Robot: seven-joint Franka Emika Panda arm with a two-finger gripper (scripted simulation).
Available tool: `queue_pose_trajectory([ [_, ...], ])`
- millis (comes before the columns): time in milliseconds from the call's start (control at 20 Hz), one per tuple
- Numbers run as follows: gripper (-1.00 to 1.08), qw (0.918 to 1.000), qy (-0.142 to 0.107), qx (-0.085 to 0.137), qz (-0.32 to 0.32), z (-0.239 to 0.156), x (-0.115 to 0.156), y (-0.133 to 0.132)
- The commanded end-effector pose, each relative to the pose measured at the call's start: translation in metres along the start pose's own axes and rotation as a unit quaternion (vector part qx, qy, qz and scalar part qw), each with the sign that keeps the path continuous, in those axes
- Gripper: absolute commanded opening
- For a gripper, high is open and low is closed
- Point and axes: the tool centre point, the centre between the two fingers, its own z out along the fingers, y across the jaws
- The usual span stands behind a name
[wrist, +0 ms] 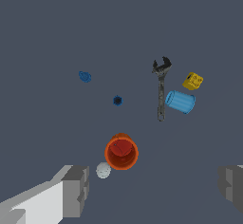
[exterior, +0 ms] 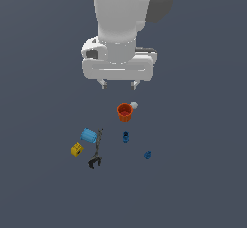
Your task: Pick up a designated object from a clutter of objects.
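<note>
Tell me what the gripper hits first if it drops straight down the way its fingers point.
Probably the small orange-red tapered cup: the open gripper hangs above it, and the wrist view shows it between the fingers. The small white ball beside it could catch one finger; depth is unclear.

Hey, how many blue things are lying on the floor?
3: a light blue cylinder beside the wrench, a small blue piece below the orange cup, another small piece farther toward the exterior view's right.
</note>
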Motion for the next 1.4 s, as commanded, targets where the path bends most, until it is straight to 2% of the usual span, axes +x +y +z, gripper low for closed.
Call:
queue_pose_trajectory([
  [0,0.28,1.0,0.0,0.0,0.0,0.0,0.0,0.0],
  [500,0.28,1.0,-0.004,0.005,0.002,0.002,-0.001,0.007],
  [750,0.28,0.9998,-0.021,-0.002,-0.006,0.016,-0.003,0.002],
  [1050,0.28,0.9973,-0.065,-0.02,-0.028,0.055,-0.01,-0.012],
  [1350,0.28,0.9873,-0.136,-0.051,-0.065,0.115,-0.027,-0.033],
])
